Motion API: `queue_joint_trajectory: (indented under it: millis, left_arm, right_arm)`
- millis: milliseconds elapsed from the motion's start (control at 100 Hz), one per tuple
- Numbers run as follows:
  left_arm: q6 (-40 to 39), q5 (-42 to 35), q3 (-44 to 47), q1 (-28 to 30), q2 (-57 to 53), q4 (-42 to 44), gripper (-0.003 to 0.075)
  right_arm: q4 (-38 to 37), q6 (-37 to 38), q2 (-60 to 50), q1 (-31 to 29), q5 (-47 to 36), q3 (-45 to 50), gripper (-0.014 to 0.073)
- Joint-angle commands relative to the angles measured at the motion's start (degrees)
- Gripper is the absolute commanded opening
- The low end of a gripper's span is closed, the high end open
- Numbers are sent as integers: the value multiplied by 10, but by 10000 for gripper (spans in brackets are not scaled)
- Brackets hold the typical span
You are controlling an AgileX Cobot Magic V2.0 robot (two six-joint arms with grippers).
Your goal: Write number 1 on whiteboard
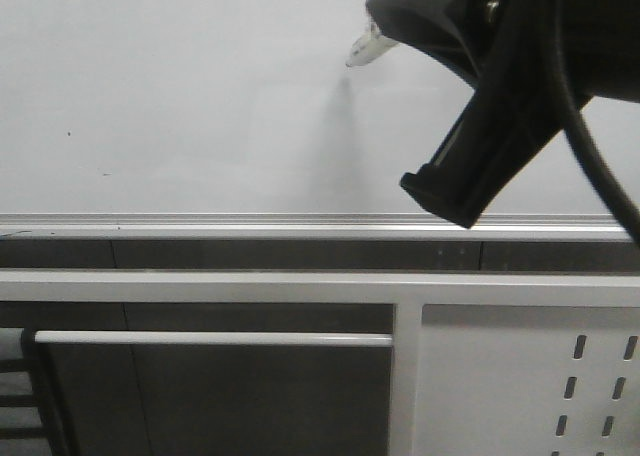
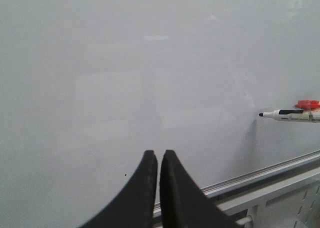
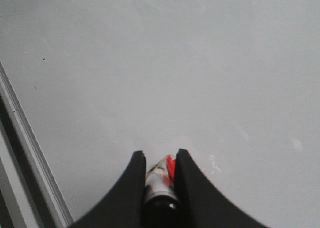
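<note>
The whiteboard fills the upper front view, with its silver rail below. No number 1 shows on it in any view. My right gripper is at the top right, shut on a white marker pen whose tip points left at the board. In the right wrist view the pen sits between the fingers of that gripper. I cannot tell whether the tip touches the board. My left gripper is shut and empty, facing the board; the pen shows to its right.
Below the rail is a dark gap, then a white frame with a perforated panel at the lower right and a white bar. A dark object stands at the lower left. A few small dark specks mark the board.
</note>
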Motion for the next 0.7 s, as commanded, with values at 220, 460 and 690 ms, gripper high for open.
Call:
queue_joint_trajectory:
  millis: [220,460,690]
  left_arm:
    - [-1,-43,-16,-6,2,-1,-18]
    - [-1,-43,-15,-6,2,-1,-18]
    - [-1,-42,-14,-6,2,-1,-18]
  right_arm:
    - [-12,24,-1,-31,-48,-16,-50]
    - [-34,41,13,-32,-47,-16,-50]
    - [-31,41,26,-32,-70,-17,-50]
